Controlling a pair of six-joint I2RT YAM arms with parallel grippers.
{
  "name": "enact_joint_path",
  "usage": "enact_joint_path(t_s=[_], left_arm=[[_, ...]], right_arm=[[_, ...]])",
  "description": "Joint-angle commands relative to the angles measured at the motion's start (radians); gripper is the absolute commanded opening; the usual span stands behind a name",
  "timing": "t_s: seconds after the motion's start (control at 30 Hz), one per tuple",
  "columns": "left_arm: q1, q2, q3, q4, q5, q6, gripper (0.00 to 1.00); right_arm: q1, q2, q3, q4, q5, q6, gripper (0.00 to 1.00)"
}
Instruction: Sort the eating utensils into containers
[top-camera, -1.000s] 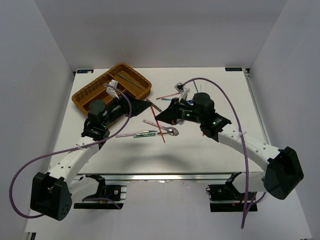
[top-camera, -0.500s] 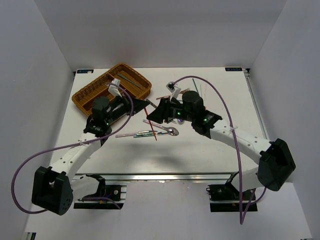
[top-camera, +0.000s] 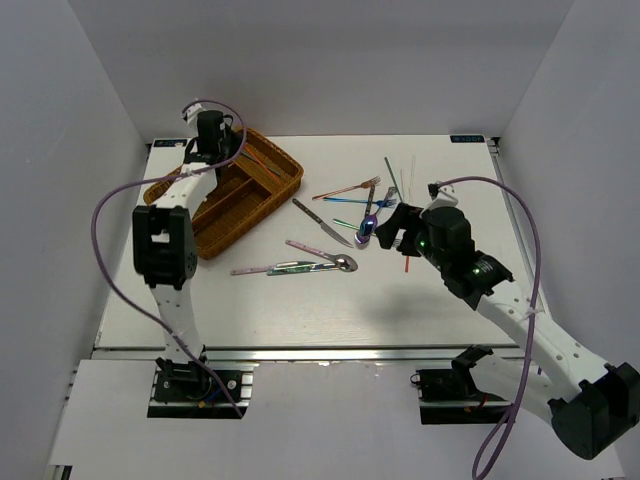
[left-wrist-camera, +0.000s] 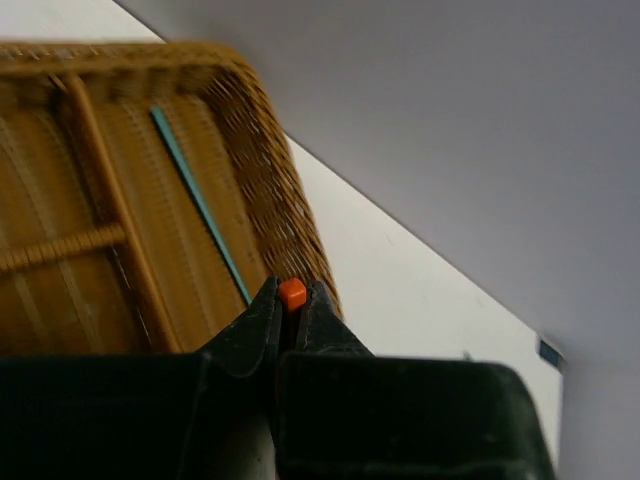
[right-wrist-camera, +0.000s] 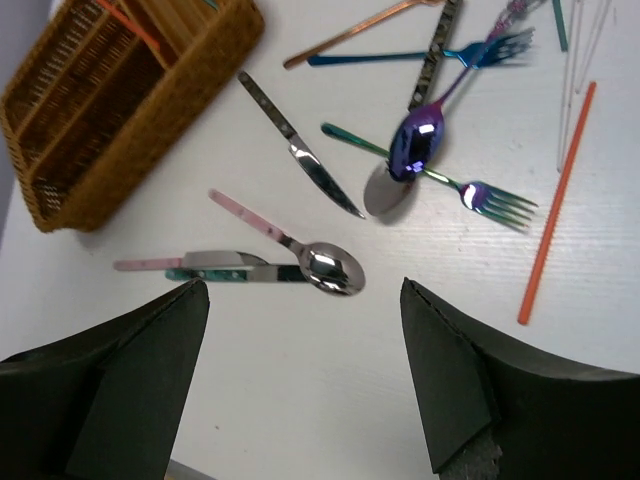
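At the far left of the white table (top-camera: 300, 300), a brown woven wicker rectangular cutlery tray (top-camera: 283, 186) is reached by the left gripper (left-wrist-camera: 291, 302), which is poised over the tray's far end. Its 2 black fingers are pressed almost together, and the small square end of a thin red-orange chopstick (left-wrist-camera: 292, 293) is pinched between their tips. The rest of that chopstick is hidden behind the fingers in the wrist view. A thin teal chopstick (left-wrist-camera: 196, 196) is laid lengthwise in the long compartment next to the tray's outer wall.

The right gripper (right-wrist-camera: 302, 305) is held above the table, well apart from the tray, with its fingers spread wide and nothing between them. Below it, a pink-handled silver spoon (right-wrist-camera: 290, 243) is laid just beside a green-handled utensil (right-wrist-camera: 225, 272). A silver knife (right-wrist-camera: 300, 152) is seen between these and the tray. Further right, an iridescent purple-blue spoon (right-wrist-camera: 416, 140) is laid across an iridescent fork (right-wrist-camera: 470, 190). A blue fork (right-wrist-camera: 420, 56), a rose-gold utensil (right-wrist-camera: 345, 32) and a second red-orange chopstick (right-wrist-camera: 557, 205) are scattered near them.
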Motion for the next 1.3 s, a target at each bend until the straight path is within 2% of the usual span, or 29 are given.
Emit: enact_joint_path(t_s=[0.0, 0.07, 0.13, 0.2, 0.3, 0.33, 0.37, 0.4, 0.5, 0.57, 0.7, 0.77, 0.8, 0.83, 0.87, 0.93, 1.03, 1.1, 1.27], left_arm=[[0.021, 0.126, 0.163, 0.008, -0.036, 0.022, 0.00], [0.024, 0.209, 0.232, 0.042, -0.036, 0.030, 0.01], [0.027, 0.249, 0.260, 0.093, -0.059, 0.031, 0.11], [0.033, 0.305, 0.280, 0.120, -0.044, 0.028, 0.11], [0.042, 0.372, 0.366, 0.096, 0.008, 0.004, 0.46], [0.042, 0.374, 0.375, 0.083, 0.011, -0.002, 0.56], [0.042, 0.368, 0.356, 0.098, 0.028, -0.009, 0.93], [0.042, 0.339, 0.334, 0.117, 0.034, -0.012, 0.98], [0.042, 0.288, 0.315, 0.145, 0.045, 0.019, 0.98], [0.042, 0.263, 0.363, 0.073, 0.042, 0.049, 0.98], [0.042, 0.239, 0.588, -0.165, 0.017, 0.114, 0.98], [0.047, 0.157, 0.590, -0.251, 0.001, 0.145, 0.98], [0.050, 0.112, 0.560, -0.253, -0.001, 0.151, 0.98], [0.056, 0.058, 0.461, -0.233, 0.008, 0.152, 0.98], [0.061, -0.058, 0.402, -0.218, 0.017, 0.148, 0.98], [0.062, -0.176, 0.229, -0.185, 0.042, 0.149, 0.98], [0.061, -0.403, 0.051, -0.124, 0.080, 0.129, 0.98], [0.062, -0.552, -0.158, -0.089, 0.099, 0.111, 0.98], [0.061, -0.732, -0.312, -0.121, 0.145, 0.142, 0.98]], right_arm=[[-0.004, -0.041, -0.043, -0.053, 0.000, -0.060, 0.82], [-0.007, -0.060, -0.077, -0.050, -0.028, -0.074, 0.82], [-0.010, -0.067, -0.092, -0.045, -0.051, -0.080, 0.82], [-0.010, -0.068, -0.107, -0.034, -0.059, -0.085, 0.82], [-0.010, -0.043, -0.109, -0.028, -0.048, -0.106, 0.83], [-0.013, -0.010, -0.100, -0.049, 0.008, -0.114, 0.83], [-0.016, 0.017, -0.085, -0.068, 0.039, -0.115, 0.83], [-0.031, 0.049, -0.045, -0.089, 0.067, -0.115, 0.83], [-0.082, 0.240, 0.045, -0.166, 0.110, -0.118, 0.83], [-0.119, 0.305, 0.073, -0.189, 0.107, -0.128, 0.80], [-0.208, 0.417, 0.095, -0.146, 0.053, -0.147, 0.70], [-0.214, 0.455, 0.139, -0.145, 0.040, -0.163, 0.63], [-0.221, 0.477, 0.155, -0.148, 0.036, -0.176, 0.60], [-0.225, 0.526, 0.190, -0.154, 0.030, -0.183, 0.54], [-0.228, 0.550, 0.207, -0.163, 0.023, -0.189, 0.53], [-0.234, 0.615, 0.227, -0.172, 0.021, -0.200, 0.50], [-0.237, 0.659, 0.227, -0.174, 0.061, -0.187, 0.48], [-0.235, 0.658, 0.201, -0.154, 0.063, -0.178, 0.45], [-0.235, 0.612, 0.132, -0.120, 0.052, -0.167, 0.41]])
